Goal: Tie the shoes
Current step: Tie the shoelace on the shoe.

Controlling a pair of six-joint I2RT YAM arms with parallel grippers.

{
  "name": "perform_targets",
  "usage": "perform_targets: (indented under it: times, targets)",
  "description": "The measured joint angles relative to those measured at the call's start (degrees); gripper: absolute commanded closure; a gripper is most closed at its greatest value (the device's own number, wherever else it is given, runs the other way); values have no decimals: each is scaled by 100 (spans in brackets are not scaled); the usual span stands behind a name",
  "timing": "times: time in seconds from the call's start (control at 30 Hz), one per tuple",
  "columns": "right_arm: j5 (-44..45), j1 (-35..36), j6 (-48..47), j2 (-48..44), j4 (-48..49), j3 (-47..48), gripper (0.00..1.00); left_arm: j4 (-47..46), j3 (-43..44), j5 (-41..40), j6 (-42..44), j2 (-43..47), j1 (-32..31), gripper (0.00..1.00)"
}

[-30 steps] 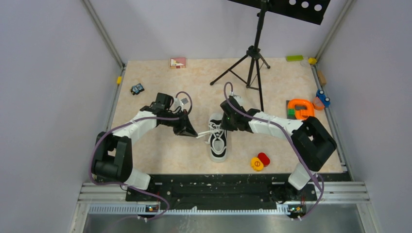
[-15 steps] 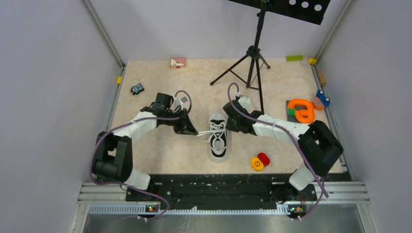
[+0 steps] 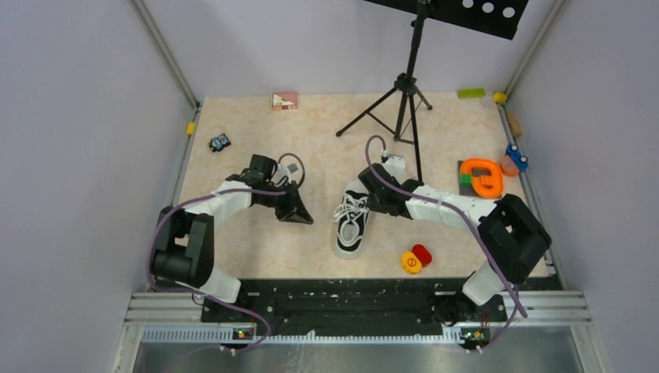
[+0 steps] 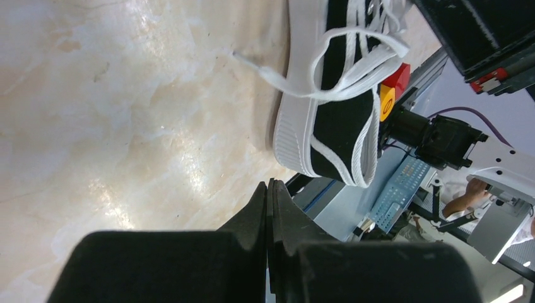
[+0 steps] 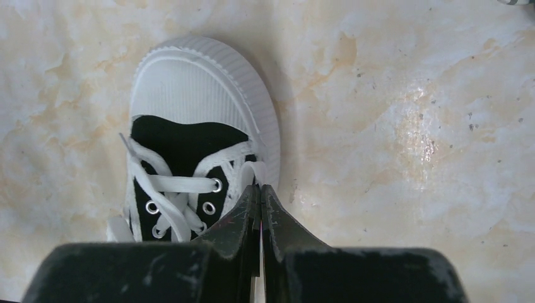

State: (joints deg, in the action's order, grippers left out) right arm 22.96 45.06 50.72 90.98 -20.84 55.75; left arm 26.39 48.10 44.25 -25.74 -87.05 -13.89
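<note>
Since a second ago: left claw (image 3: 308,219) let go of the lace (image 4: 353,60) and backed off left; shoe (image 3: 350,227) turned, toe now leaning right. Both claws clenched; left holds nothing, right claw (image 3: 365,203) tip holds a lace by the shoe's side behind the toe cap (image 5: 195,82). Beige marbled counter (image 3: 256,252), pale grey walls (image 3: 78,155). Count: one shoe, mid-counter between two claws; one tripod (image 3: 404,93); one toy car (image 3: 220,142).
</note>
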Motion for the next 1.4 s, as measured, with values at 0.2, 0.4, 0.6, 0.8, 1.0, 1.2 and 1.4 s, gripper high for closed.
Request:
perform_targets:
  times: [0.2,0.4,0.6,0.8,1.0,1.2,1.4]
  targets:
    - [81,-2,-17,-138,-4,0,100,153,2,-31,24,129,-11,90]
    - [81,-2,-20,-166,2,0,100,-295,269,-127,-450,48,-487,38]
    - [79,-2,-20,-166,15,0,100,-1349,330,-216,-1263,-352,-673,40]
    - [74,-2,-20,-166,24,0,100,-1969,330,-140,-1624,-960,-662,42]
    - [50,-2,-20,-166,28,0,100,-2074,363,96,-1749,-1532,-675,51]
    - [35,-2,-20,-166,35,0,100,-2804,328,439,-2238,-1661,-728,85]
    - [35,-2,-17,-166,24,0,100,-3440,188,643,-2662,-1657,-728,100]
